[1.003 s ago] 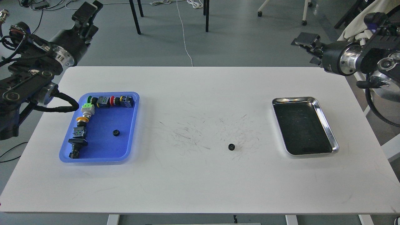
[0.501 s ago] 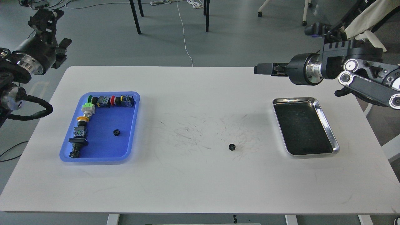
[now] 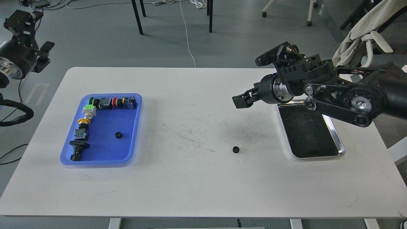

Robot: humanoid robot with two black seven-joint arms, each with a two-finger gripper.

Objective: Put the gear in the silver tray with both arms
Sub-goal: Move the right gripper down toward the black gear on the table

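Swung inward since a second ago, your right tool (image 3: 240, 100), jaw state unreadable, hangs above the desk (image 3: 197, 181) to reach the gear (image 3: 235, 149) below it, silver tray (image 3: 339, 144) behind.

A lab or workshop: white test table (image 3: 197, 178), loose floor cables (image 3: 187, 35) (grey floor), caster chairs (image 3: 286, 9).

I can read no text, label, brand, number or sign anywhere in my head view. The small faces of the switch parts in the blue tray (image 3: 135, 127), far to the left of my right gripper (image 3: 239, 101), are too small to make out, and the arm housings show no legible marking.
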